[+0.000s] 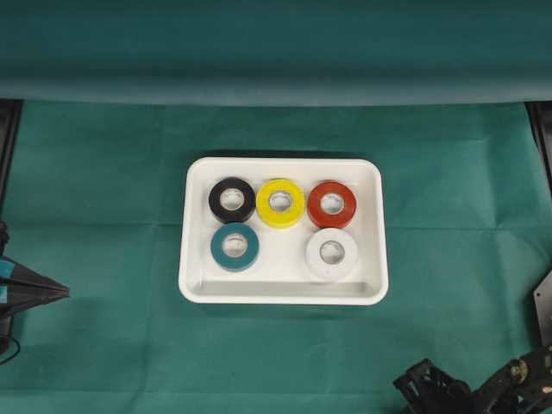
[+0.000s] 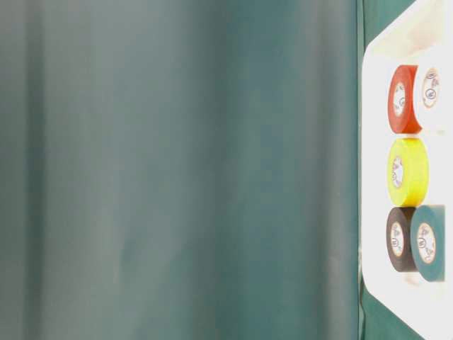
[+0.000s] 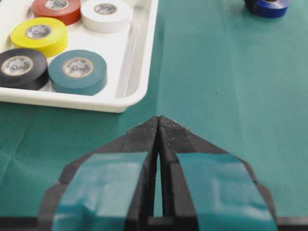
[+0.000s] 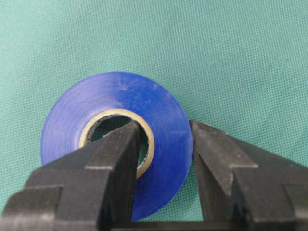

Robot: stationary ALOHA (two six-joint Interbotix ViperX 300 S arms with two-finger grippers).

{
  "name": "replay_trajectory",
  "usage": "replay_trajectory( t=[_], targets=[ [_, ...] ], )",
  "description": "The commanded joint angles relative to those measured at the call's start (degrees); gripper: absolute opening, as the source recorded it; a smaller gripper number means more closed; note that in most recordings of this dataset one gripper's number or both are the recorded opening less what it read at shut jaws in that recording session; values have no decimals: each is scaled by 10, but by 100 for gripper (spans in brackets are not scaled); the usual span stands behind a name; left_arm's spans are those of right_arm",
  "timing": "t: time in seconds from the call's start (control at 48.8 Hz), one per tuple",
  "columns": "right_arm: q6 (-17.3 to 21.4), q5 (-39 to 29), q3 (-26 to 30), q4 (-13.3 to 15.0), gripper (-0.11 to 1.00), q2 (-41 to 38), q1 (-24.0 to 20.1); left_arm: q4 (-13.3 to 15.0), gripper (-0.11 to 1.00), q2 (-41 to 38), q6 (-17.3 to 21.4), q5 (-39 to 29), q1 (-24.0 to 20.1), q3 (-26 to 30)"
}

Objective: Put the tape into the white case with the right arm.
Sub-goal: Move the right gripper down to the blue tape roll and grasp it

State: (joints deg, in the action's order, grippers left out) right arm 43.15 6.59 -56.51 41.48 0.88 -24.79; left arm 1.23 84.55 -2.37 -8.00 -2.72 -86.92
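Five tape rolls in white case (image 1: pixel 283 295), one blue roll (image 4: pixel 115 139) outside

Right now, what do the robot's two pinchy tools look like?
The left tool is black, with two long fingers that narrow to a point, each with a light-blue patch on top. The right tool is plain matte black, with two thick, blocky fingers and no patches. From overhead, a black frame sits behind it.

The left tool (image 3: pixel 159 126) has two matte black tapered fingers faced with teal tape patches; the right tool (image 4: pixel 166 144) has plain black, angular, wedge-shaped fingers.
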Motion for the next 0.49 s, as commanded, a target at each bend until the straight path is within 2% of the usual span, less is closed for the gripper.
replay_trajectory(
  t=[0.0,0.308,0.472],
  targets=[
    [1,4,11,-2,2,7,1,1,0,-6,0,6,-1,7],
    [1,-34,32,-3,2,68,-14,1,0,-6,0,6,-1,7],
    [1,-65,40,-3,2,67,-16,1,0,-5,0,6,-1,7]
  ],
)
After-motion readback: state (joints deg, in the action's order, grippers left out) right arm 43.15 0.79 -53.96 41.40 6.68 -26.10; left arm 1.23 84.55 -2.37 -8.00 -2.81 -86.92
